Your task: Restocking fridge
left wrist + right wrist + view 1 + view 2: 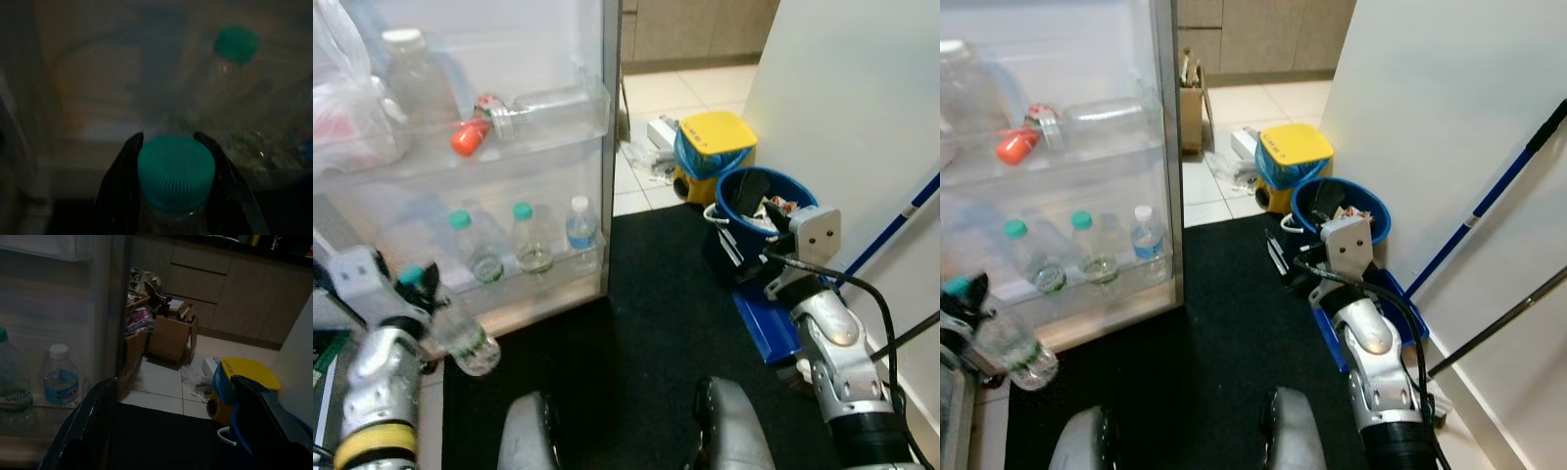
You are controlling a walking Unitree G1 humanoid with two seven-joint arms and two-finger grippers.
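My left gripper [169,138] is shut on the neck of a clear water bottle [468,343] with a teal cap [176,171]. It holds the bottle low at the left, just in front of the open fridge door's lower shelf [558,279]. On that shelf stand two teal-capped bottles [475,250] and a small white-capped bottle [580,230]. The upper shelf [548,132] holds a bottle with an orange-red cap [470,137] lying down, a clear jar [543,106] on its side and a tall white-capped bottle [411,78]. My right gripper [173,382] is open, off to the right by the blue bucket.
A blue bucket [756,211] holding rubbish and a yellow-lidded bin [715,142] stand right of the fridge door. A white wall [862,108] with a blue mop handle [901,220] closes the right side. A black mat [646,323] covers the floor. Cardboard boxes [171,335] sit farther back.
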